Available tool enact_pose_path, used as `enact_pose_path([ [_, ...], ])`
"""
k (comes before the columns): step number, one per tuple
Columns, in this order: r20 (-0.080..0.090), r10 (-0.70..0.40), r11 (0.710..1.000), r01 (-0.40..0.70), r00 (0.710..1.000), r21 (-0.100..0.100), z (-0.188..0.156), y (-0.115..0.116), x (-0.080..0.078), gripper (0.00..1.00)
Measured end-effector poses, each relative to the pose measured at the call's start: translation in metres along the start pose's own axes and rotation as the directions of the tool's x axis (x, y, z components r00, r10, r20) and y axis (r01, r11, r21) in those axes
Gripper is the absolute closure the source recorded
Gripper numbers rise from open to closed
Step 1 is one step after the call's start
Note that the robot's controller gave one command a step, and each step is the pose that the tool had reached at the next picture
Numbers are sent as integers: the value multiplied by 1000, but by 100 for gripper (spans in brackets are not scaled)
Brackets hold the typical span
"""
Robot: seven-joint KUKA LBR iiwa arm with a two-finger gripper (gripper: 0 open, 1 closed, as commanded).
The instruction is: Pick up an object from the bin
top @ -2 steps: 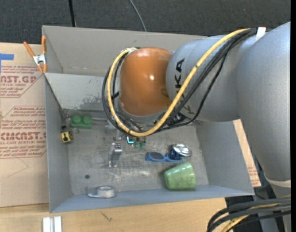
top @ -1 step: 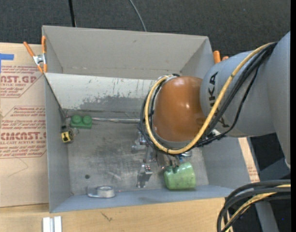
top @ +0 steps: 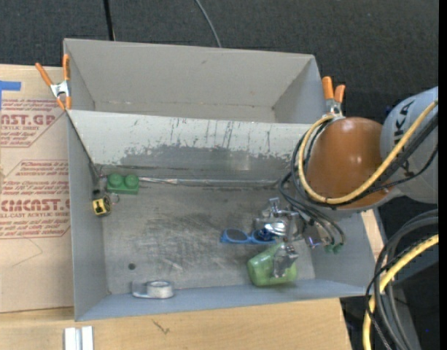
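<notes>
While the gripper (top: 285,259) sits low in the bin (top: 208,79), lower right in the view, over a pale green lump (top: 260,270) with a blue piece (top: 238,236) just beside it, centre on the green one and come down plumb — don't snag the blue. Whether the pincer is spread or closed I can't tell — the wrist masks it. It's possibly touching the lump.

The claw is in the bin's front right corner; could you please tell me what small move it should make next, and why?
Probably a short, straight descent. The claw is right over the pale green lump near the front wall, and a blue piece lies close beside it, so going straight down seems least likely to snag that.
</notes>
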State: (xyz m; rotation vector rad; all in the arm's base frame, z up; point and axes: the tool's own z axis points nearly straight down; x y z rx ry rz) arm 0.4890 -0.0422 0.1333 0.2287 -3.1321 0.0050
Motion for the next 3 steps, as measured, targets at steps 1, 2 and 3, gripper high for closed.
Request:
enact_pose_path([
  [1, 15, -45, 999, 45, 999, -4, 61, 1, -6, 0],
  [2, 18, -45, 999, 45, 999, -3, 59, 1, -7, 100],
  [3, 12, -324, 946, 324, 946, 3, -147, -20, -42, 100],
])
